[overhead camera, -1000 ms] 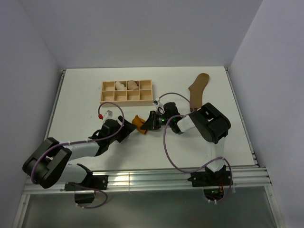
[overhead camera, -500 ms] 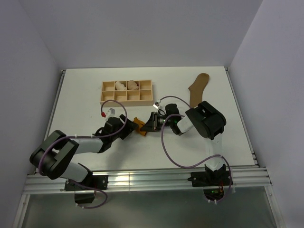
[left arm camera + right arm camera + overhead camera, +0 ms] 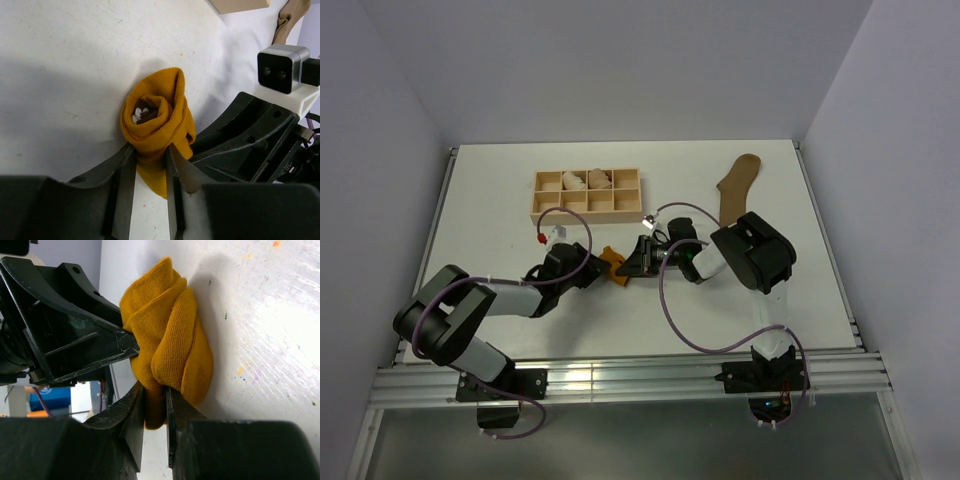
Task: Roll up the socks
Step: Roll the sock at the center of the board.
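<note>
Where the two sets of fingers meet, the mustard sock is caught from both sides at once. The left pincer is pressed onto its loose, flat tail, the fabric squeezed thin between the two fingers. The rolled body bulges just ahead of the tips. The right pincer comes in from the opposite side, facing the left one. It is likewise nipped on a fold at the near edge of the bundle, with the bulk standing ahead of its tips.

Neither arm is nearer: both touch the sock, almost nose to nose across it. The next move seems to turn on the roll's axis. From the left wrist the spiral is seen nearly end-on, so the axis appears to point up toward that camera rather than along the pincer's reach. The tail leads straight back into the grip. Tightening or tucking would, I judge, mean working around that axis.

The roll looks loose: a ribbed knit coil with a bit of white and brown cuff showing in its hollow.

Well beyond the right pincer, the olive-brown sock lies flat and unrolled on the table, its length running away from the arms. Beyond the left pincer stands a wooden tray.
</note>
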`<state>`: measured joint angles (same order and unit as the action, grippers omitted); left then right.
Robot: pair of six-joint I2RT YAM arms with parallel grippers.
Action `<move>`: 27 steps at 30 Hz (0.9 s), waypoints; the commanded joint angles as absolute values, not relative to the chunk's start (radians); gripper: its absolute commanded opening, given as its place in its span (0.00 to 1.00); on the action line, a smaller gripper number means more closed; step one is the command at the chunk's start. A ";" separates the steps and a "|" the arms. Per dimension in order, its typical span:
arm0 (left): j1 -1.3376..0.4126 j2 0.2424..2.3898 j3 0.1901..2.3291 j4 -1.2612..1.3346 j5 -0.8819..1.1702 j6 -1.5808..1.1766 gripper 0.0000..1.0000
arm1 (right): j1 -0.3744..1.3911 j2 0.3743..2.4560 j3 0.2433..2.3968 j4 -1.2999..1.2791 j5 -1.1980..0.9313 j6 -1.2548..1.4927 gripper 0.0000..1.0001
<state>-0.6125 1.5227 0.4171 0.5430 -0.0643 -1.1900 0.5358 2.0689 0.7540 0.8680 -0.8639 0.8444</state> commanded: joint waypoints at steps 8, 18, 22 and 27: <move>-0.623 1.551 0.459 0.469 -0.072 -1.158 0.15 | 0.555 1.876 0.742 0.351 -0.597 0.525 0.50; -0.626 1.543 0.498 0.396 -0.069 -1.138 0.08 | 0.708 1.545 0.756 0.123 -0.143 0.258 0.68; -0.629 1.545 0.508 0.376 -0.066 -1.129 0.06 | 0.836 1.483 0.750 0.129 0.063 0.131 0.71; -0.630 1.545 0.518 0.357 -0.060 -1.126 0.06 | 0.945 1.505 0.762 0.159 0.240 0.011 0.71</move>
